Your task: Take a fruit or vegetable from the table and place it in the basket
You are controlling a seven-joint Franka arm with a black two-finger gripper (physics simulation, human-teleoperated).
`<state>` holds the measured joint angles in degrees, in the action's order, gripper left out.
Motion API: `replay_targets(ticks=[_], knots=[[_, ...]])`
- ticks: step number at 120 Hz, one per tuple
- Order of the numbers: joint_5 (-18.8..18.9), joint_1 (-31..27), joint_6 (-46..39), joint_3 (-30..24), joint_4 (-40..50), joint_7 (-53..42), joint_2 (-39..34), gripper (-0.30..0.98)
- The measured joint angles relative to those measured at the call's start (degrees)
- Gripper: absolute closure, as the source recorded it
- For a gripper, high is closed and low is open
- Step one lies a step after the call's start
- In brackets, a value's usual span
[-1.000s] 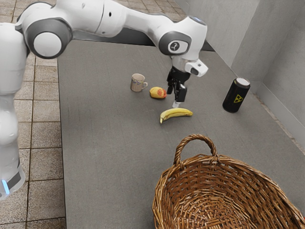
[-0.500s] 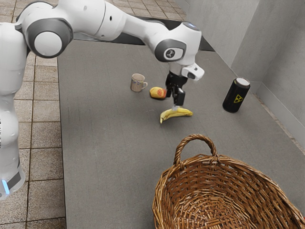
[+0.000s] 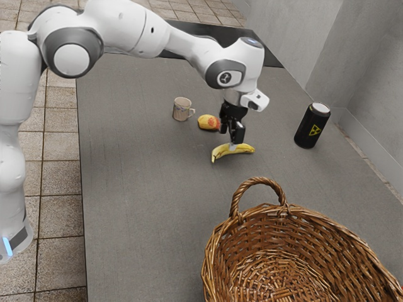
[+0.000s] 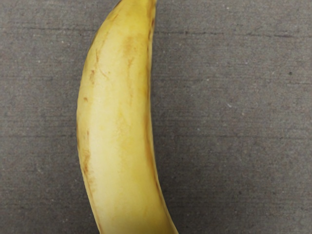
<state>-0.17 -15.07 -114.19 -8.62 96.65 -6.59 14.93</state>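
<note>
Gripper [image 3: 233, 145] at the banana [image 3: 220, 152]

In the exterior view, left to right: far mug [image 3: 182, 109], yellow-red fruit [image 3: 207, 123], banana on the table [image 3: 138, 195], gripper open or clamped, I can't tell; near basket [image 3: 277, 217], black can [image 3: 311, 129] beyond.

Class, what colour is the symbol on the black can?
Yellow: the symbol shows best in the exterior view.

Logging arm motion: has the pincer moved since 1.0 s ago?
Yes, downward. In the exterior view the pincer now overlaps the banana at its lower end; earlier that end sat just above it. The banana itself hasn't visibly shifted.
</note>
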Motion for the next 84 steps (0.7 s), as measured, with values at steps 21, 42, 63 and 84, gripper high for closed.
replay_targets(ticks=[21,42,63,84], knots=[[-0.06,-0.02,-1.06,-0.04,0.04,-0.01,0.6,0.0],[-0.05,0.22,-1.91,-0.07,0.12,-0.01,1.57,0.0],[-0.02,0.29,-2.56,-0.06,0.07,0.02,2.65,0.0],[-0.03,0.26,-3.13,-0.05,0.1,0.03,3.05,0.0]])
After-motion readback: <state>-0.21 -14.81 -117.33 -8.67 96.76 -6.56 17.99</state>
